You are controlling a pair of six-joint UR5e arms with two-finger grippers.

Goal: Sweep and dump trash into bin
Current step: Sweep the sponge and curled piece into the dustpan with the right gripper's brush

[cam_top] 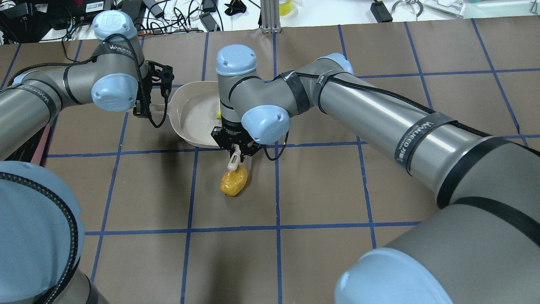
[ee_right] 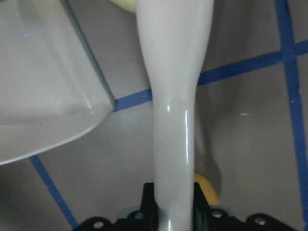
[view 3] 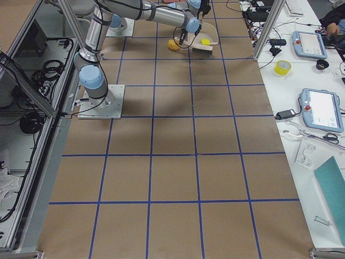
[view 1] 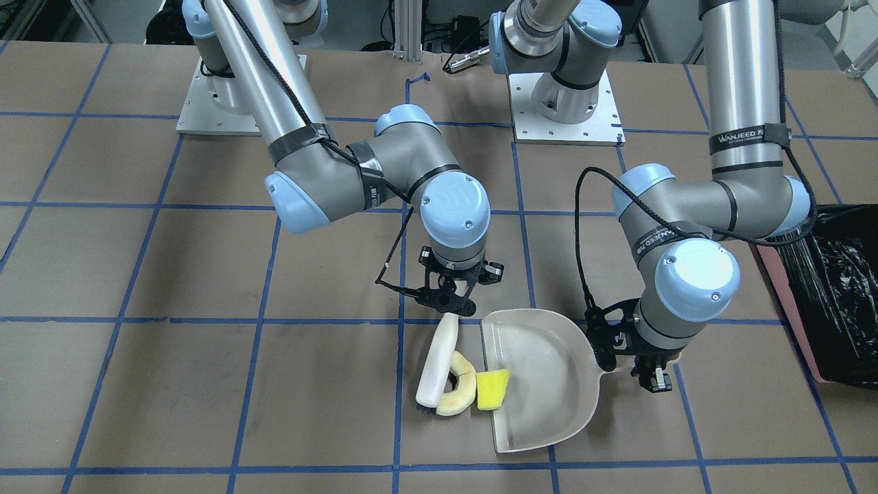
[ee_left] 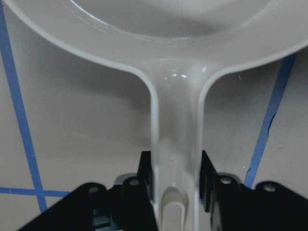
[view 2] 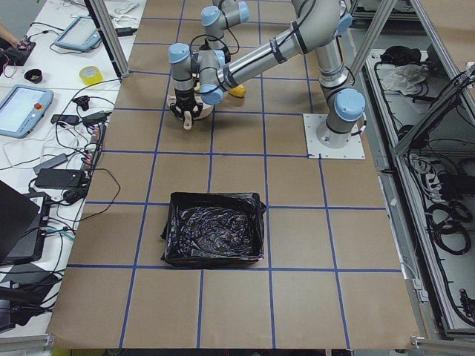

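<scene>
Nearest me: the bright yellow sponge-like wedge [view 1: 494,389] sits across the lip of the flat beige plastic dustpan [view 1: 549,357], only partly inside. The pale cream curved crescent [view 1: 466,384] is on the paper just outside the lip, right against the wedge, with the white-handled brush [view 1: 437,367] against its other side. Risk 1: the brush rides up over the crescent, or squirts it sideways past the pan corner instead of in. Risk 2: if the lip isn't flat on the paper, pieces jam under it and shove the pan back. The right gripper [ee_right: 174,202] is clamped on the brush handle and the left gripper [ee_left: 175,180] on the dustpan handle. Both grips look square, but each tool is held near its handle end, so it could twist under push load. Further back, the orange-yellow lumpy oval [cam_top: 233,183] lies on the paper just beside the right gripper, on the wrong side of the brush. It's easy to clip, roll off or simply miss. Farthest: the pink-sided bin with crinkled black bag [view 1: 840,295], well apart on the robot's left. Anything sitting at the lip likely drops in transit if the pan tips.
</scene>
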